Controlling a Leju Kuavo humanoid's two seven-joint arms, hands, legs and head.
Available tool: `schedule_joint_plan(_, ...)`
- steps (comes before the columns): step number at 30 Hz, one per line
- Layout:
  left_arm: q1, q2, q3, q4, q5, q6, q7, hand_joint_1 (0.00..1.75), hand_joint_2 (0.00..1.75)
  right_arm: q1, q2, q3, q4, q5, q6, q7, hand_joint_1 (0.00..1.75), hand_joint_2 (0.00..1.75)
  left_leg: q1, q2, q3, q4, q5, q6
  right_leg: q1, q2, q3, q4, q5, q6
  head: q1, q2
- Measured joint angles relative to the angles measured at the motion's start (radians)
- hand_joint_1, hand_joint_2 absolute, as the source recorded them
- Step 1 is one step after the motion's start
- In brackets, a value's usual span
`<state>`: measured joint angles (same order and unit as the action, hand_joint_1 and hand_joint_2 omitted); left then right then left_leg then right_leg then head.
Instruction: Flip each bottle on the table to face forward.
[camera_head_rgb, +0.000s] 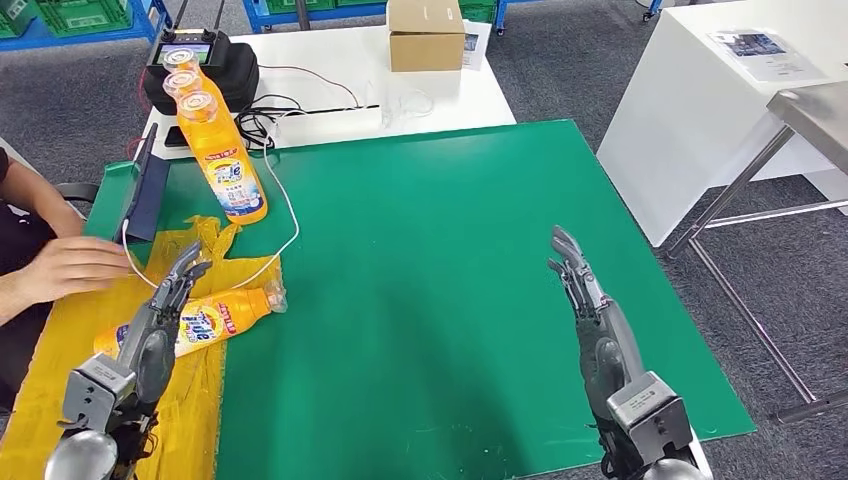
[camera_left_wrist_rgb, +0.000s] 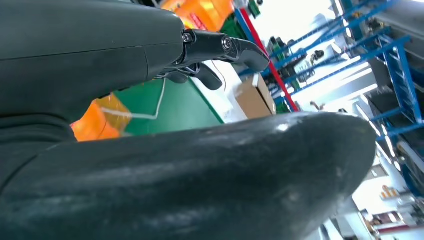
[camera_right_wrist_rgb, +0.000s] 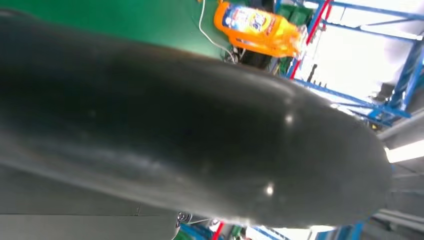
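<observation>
The left hand (camera_head_rgb: 165, 300) was held with fingers spread above the lying bottle (camera_head_rgb: 215, 318); the right hand (camera_head_rgb: 580, 285) was extended, empty. The bottle could be rolled away, or the white cable (camera_head_rgb: 290, 215) snagged.

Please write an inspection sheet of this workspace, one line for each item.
Surface: flat green table mat; crinkled yellow plastic sheet at its left edge.
Job's things: upright orange plastic bottles in a row; one orange bottle lying down on the sheet.
Clutter: brown cardboard box, black case.
Robot hands: left robot hand over the lying bottle, open; right robot hand open above the mat.
Cables: white cable across the mat.
Surroundings: a person's hand; white table.
</observation>
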<state>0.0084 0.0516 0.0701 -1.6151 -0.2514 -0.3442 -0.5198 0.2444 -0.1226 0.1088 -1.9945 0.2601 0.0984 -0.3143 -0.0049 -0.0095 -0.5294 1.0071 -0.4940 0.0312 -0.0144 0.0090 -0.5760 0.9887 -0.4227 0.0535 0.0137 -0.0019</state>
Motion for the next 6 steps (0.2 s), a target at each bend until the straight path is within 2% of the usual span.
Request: schedule_joint_plan(6,0.042,-0.009,-0.020,-0.054,0.034,-0.031,-0.016,0.00,0.00,0.001,0.043,-0.006,-0.007,0.106,-0.036,-0.022,0.00,0.00,0.000,0.000,0.000,0.000,0.000,0.000,0.000,0.000,0.000,0.000,0.000,0.000,0.000,0.000)
